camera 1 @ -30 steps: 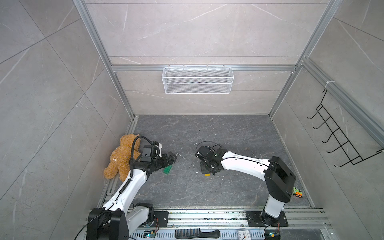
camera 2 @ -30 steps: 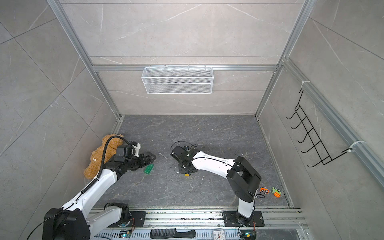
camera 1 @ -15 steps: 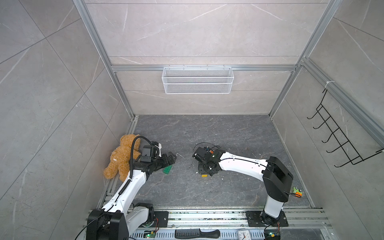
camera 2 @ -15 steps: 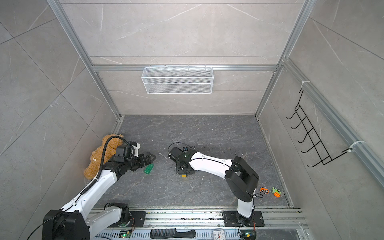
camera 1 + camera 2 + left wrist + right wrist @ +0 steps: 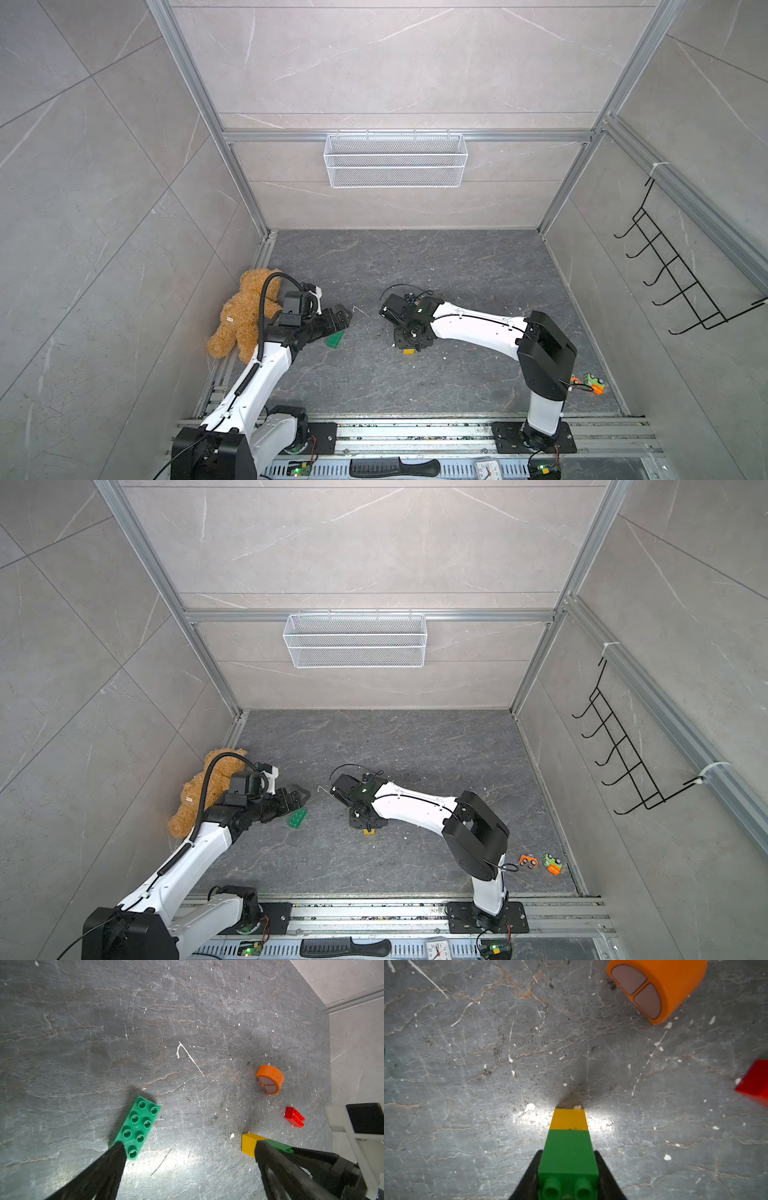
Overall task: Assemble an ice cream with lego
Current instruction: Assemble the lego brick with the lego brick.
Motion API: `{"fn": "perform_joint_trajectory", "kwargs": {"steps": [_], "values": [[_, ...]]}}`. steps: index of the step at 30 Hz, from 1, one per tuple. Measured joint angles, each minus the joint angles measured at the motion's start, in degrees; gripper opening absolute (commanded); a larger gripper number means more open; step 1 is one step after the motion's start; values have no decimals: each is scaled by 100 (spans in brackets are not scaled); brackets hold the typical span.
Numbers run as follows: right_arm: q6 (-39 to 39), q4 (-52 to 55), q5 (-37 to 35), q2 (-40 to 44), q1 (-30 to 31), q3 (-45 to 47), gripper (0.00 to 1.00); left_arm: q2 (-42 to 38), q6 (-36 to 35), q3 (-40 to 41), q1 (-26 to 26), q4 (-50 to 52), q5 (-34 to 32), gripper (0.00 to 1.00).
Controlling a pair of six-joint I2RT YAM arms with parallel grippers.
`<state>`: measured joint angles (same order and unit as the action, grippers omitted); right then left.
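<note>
Grey floor [image 5: 415, 270] fills the low middle of both top views. Right pincer [image 5: 568, 1155] is clamped on the green-yellow stem [image 5: 569, 1126] there. Left pincer [image 5: 188, 1145] is wide apart over the big green brick [image 5: 137, 1126]. It should grab the long sides and keep the brick flat.

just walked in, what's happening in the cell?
The right tool is shut on the green-and-yellow stem, yellow end down near the floor. The left tool is open over the wide green brick, lying studs-up. The orange half-round piece and the red brick lie loose nearby.
</note>
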<state>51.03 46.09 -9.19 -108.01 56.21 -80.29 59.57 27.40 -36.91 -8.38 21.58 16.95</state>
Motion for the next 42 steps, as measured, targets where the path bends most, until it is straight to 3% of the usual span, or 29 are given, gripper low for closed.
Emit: {"fn": "perform_joint_trajectory", "kwargs": {"steps": [10,15,21,28,42], "values": [[0,68,-4,-33,4,-63,34,-31,2,0,0,31,-52,99],[39,247,66,-66,4,-48,54,-83,0,-7,0,72,-66,100],[46,470,177,-127,4,22,67,-114,0,-7,0,120,-105,100],[42,479,229,33,4,22,69,-127,-2,-7,0,122,-168,100],[-127,780,232,1191,-44,22,75,-127,-44,-90,0,149,-190,99]]}}
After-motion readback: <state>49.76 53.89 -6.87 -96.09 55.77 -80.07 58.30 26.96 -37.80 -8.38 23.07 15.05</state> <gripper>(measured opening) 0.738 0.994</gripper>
